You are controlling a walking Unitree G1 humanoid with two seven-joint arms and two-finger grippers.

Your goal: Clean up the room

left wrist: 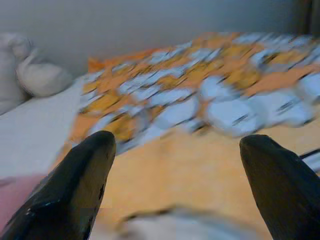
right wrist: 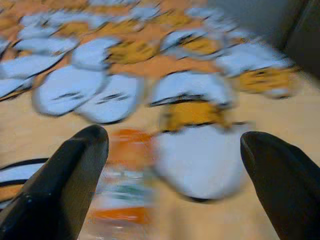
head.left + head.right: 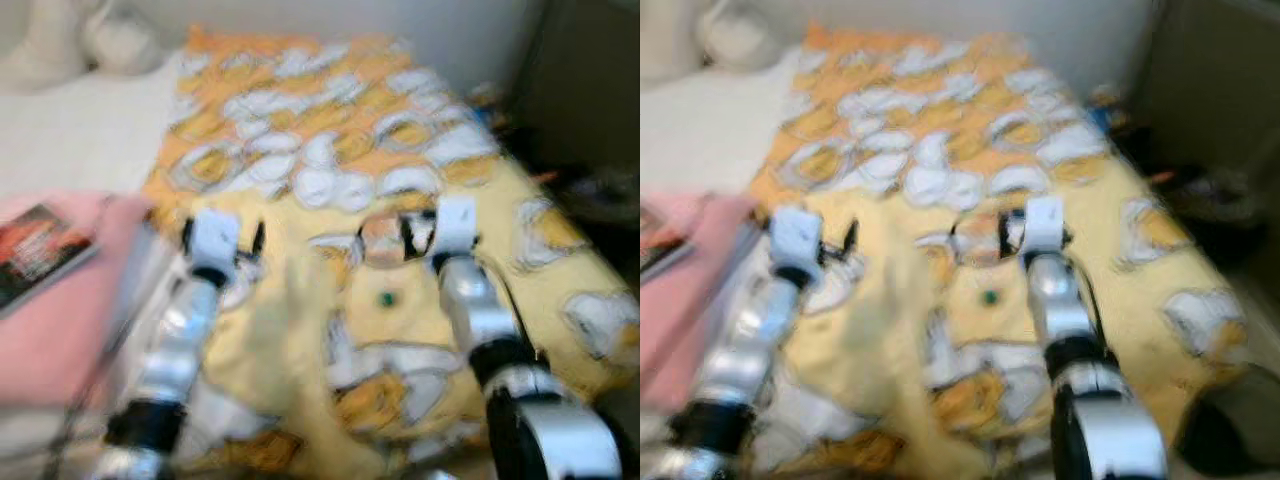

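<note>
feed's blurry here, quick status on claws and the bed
Both claws open, over the blanket: left claw, right claw. Orange-labelled bottle lies ahead of right claw. Book on pink cloth at left.

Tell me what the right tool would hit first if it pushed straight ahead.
Probably the orange-labelled bottle lying on the yellow patterned blanket, just ahead between the right tool's open fingers; blur leaves depth uncertain.

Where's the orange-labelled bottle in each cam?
Left eye: orange-labelled bottle on the blanket, beside the right gripper.
Right eye: same spot.
Right wrist: between the open fingers.
Left wrist: faces blanket and pillows.
Shared landmark: the blanket's orange-white pattern.
</note>
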